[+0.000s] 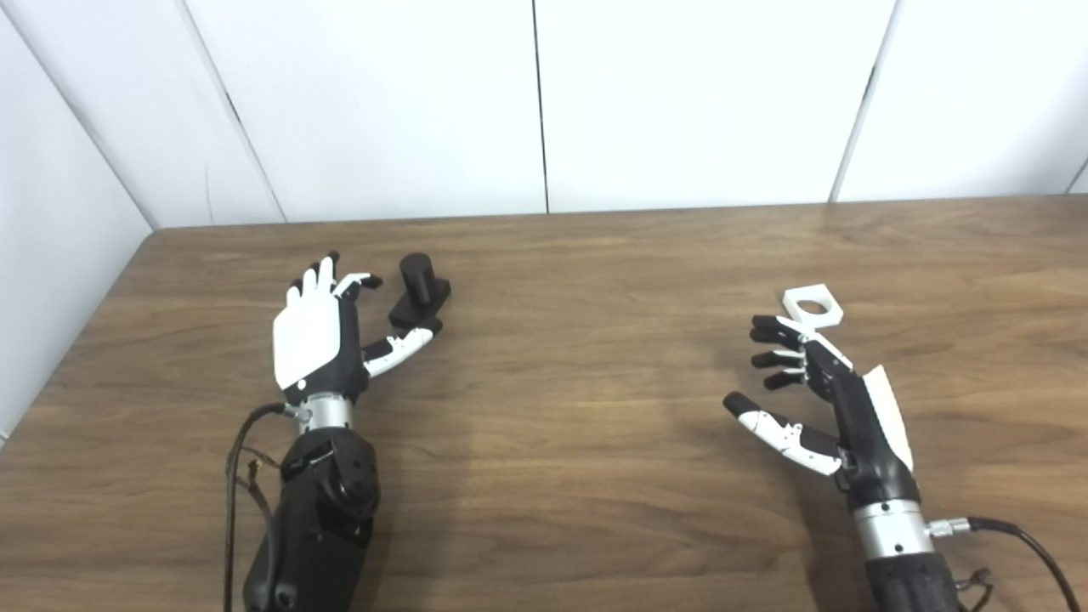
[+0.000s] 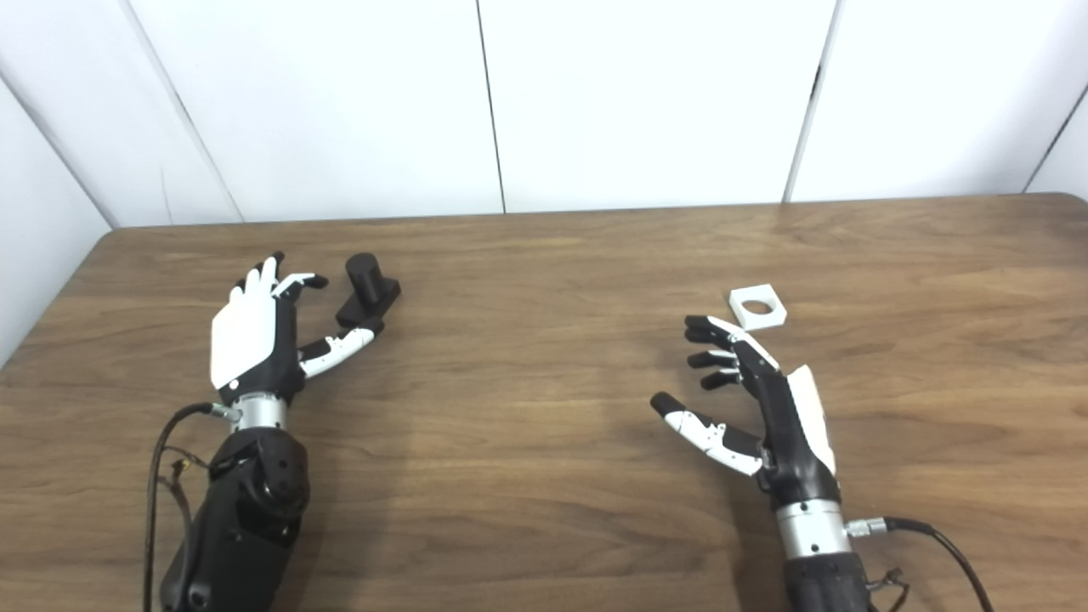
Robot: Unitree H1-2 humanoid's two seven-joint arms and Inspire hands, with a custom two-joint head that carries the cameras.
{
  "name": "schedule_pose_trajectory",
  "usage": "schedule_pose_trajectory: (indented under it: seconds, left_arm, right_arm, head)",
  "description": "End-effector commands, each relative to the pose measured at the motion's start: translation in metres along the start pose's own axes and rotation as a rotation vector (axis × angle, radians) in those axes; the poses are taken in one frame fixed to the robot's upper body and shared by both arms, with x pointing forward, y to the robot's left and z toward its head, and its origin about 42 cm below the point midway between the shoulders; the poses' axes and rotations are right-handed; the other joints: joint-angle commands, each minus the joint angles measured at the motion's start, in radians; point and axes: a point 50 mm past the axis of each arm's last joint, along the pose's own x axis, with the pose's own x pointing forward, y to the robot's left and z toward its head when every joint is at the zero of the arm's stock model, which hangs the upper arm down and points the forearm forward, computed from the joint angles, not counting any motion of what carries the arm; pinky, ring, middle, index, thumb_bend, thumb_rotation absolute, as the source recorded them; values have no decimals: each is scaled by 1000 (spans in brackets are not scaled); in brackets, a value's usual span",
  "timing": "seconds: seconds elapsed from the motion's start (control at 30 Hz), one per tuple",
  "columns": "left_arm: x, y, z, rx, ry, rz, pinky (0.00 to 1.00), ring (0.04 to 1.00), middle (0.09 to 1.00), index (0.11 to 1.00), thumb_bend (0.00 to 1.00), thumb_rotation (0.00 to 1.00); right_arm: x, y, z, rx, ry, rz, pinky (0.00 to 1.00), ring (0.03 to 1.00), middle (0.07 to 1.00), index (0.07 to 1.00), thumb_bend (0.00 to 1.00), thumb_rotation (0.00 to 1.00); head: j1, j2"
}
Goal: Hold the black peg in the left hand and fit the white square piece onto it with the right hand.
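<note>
Black peg (image 1: 419,292) stands upright on wooden table (image 1: 578,408). Left hand (image 1: 319,336) just beside peg, fingers spread, holding nothing. White square piece (image 2: 757,308) lies flat well right of peg; right hand (image 2: 752,399) near it, half closed, empty.

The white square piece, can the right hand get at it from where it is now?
Probably yes. The right hand is half closed, fingers curled, and the white square piece lies flat on the table just beyond its fingertips. Nothing stands between them; the black peg is far off by the left hand.
</note>
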Motion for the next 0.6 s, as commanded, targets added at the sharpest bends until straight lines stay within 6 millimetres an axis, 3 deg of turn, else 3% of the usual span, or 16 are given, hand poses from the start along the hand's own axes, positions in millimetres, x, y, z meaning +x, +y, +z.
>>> schedule_pose_trajectory:
  seconds: [0.0, 0.57]
  left_arm:
    - [20, 17, 11, 13, -31, 65, 1000, 1000, 1000, 716, 899, 643]
    - [28, -8, -1, 57, 10, 31, 1000, 1000, 1000, 695, 877, 620]
  right_arm:
    - [-4, 4, -1, 12, 5, -12, 562, 675, 764, 780, 625, 373]
    - [-11, 2, 0, 0, 12, -25, 552, 668, 765, 774, 616, 368]
  head:
    - [1, 1]
    - [-18, 11]
